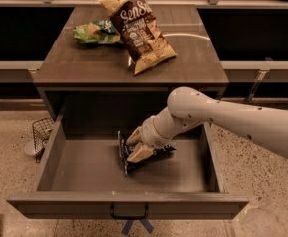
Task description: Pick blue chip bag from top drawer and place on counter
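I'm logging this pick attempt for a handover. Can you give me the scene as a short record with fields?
gripper: down inside the drawer, at the blue chip bag
blue chip bag: lying on the drawer floor, near the middle
top drawer: pulled open, nothing else seen in it
counter: holds two other bags
brown bag: on the counter, towards the back
green bag: on the counter, beside the brown bag
task status: blue bag not yet on the counter
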You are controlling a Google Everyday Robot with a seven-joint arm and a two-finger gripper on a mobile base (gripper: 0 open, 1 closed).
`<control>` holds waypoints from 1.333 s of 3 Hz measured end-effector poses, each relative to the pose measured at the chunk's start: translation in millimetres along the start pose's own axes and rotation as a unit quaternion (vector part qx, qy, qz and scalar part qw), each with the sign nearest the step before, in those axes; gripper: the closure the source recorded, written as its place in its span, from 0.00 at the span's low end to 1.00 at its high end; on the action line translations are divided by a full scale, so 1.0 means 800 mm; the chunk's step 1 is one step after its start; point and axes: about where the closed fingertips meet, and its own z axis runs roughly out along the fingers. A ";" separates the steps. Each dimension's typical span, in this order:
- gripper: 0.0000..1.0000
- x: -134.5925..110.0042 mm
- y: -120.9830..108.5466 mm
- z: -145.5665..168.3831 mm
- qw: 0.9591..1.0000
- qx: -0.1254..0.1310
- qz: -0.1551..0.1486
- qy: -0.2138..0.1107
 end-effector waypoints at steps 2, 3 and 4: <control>1.00 0.009 0.003 -0.075 0.999 0.014 0.041 -0.010; 1.00 0.003 0.003 -0.153 0.998 0.021 0.061 -0.015; 1.00 -0.006 0.003 -0.237 0.996 0.030 0.084 -0.027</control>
